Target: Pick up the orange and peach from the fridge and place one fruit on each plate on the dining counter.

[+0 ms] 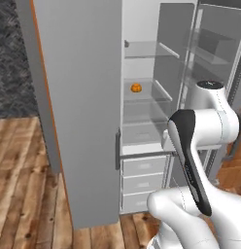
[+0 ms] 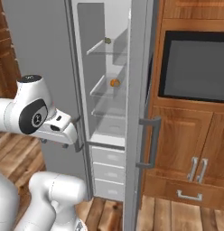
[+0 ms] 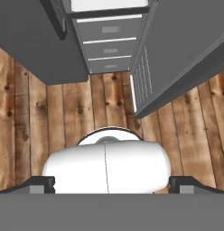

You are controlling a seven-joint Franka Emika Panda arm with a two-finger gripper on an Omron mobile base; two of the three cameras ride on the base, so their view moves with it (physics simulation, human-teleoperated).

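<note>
The fridge (image 1: 78, 112) is being shown with only the right grey door swung open, its white interior, clear glass shelves and pale drawers (image 1: 144, 182) exposed to the robot parked in front of it. The orange (image 1: 136, 87) is sitting on a middle glass shelf (image 1: 142, 95), toward the back, and is also being picked out in the right base view (image 2: 114, 82) as a small bright-orange spot on the same shelf. A small dark item (image 2: 107, 40) is resting on the shelf above; it is too small to be identified, and no peach can be made out with any certainty. The arm is being held folded in front of the opening, at about the level of the lowest shelf, with the hand pointed down at the wooden floor (image 3: 37, 117) and the drawer fronts (image 3: 107, 45), well apart from the fruit. The jaws are apart, since the fingertips are showing wide of each other at the bottom corners of the hand view. Judged from this, the task is being seen at its very start: the fridge is already open, but no fruit is being held, and both picks and both placements onto plates on the dining counter are left to be done
</note>
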